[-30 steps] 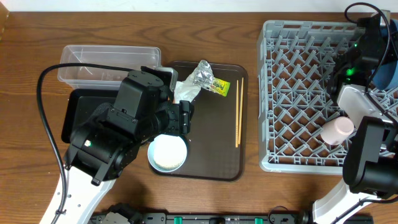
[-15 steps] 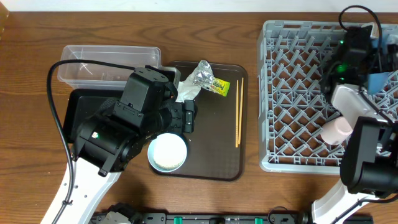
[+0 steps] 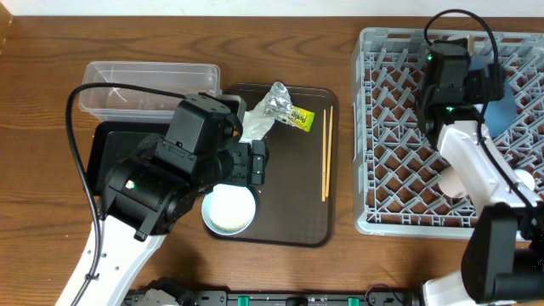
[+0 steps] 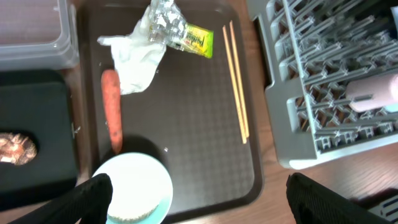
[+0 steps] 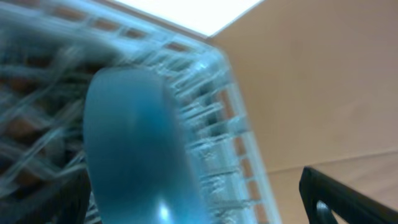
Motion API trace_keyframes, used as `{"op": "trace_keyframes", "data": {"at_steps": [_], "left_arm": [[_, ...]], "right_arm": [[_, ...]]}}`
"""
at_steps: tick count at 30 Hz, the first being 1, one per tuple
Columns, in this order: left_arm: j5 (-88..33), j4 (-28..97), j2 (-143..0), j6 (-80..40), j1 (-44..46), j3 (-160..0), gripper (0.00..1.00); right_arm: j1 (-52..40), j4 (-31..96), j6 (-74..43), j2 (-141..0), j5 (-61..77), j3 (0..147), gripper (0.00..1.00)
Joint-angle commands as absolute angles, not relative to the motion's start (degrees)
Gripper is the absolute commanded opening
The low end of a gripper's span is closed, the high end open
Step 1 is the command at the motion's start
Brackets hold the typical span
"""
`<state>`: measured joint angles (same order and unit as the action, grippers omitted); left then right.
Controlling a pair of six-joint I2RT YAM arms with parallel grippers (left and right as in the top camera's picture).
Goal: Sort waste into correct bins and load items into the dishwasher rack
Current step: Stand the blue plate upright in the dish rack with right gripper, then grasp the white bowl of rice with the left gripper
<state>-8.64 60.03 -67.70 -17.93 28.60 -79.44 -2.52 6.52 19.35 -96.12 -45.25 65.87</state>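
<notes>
My left gripper hangs open above the near edge of the brown serving tray, its left fingertip over the white bowl. On that tray lie an orange carrot, a white napkin, crumpled foil, a yellow-green wrapper and two chopsticks. A brown scrap sits in the black tray. My right gripper is open over the grey rack, with the dark blue bowl standing on edge close in front of it, blurred.
The clear tub stands behind the black tray. A pink cup lies in the rack's front part, partly under my right arm. Bare wooden table runs between the serving tray and the rack.
The right jaws have opened and the right arm has swung left across the rack, leaving the blue bowl standing there. The left jaws widened a little and the left arm shifted slightly.
</notes>
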Motion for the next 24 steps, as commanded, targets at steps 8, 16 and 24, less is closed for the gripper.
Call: {"op": "trace_keyframes", "data": {"at_steps": [8,16,24], "left_arm": [[-3.6,65.0,-67.7,-14.4,28.5,-79.5,0.91],[-3.5,68.7,-70.5,-18.9,28.3,-69.3,0.81],[-8.6,61.6,-76.3,-18.9,34.0,-55.4,0.67]], "right_arm": [[-3.5,23.3,-11.0,-82.4,6.3,66.9,0.99],[-6.3,38.1,-15.4,-80.1,30.4,66.9,0.99],[-9.7,43.1,-15.4,-80.1,27.5,66.9,0.99]]}}
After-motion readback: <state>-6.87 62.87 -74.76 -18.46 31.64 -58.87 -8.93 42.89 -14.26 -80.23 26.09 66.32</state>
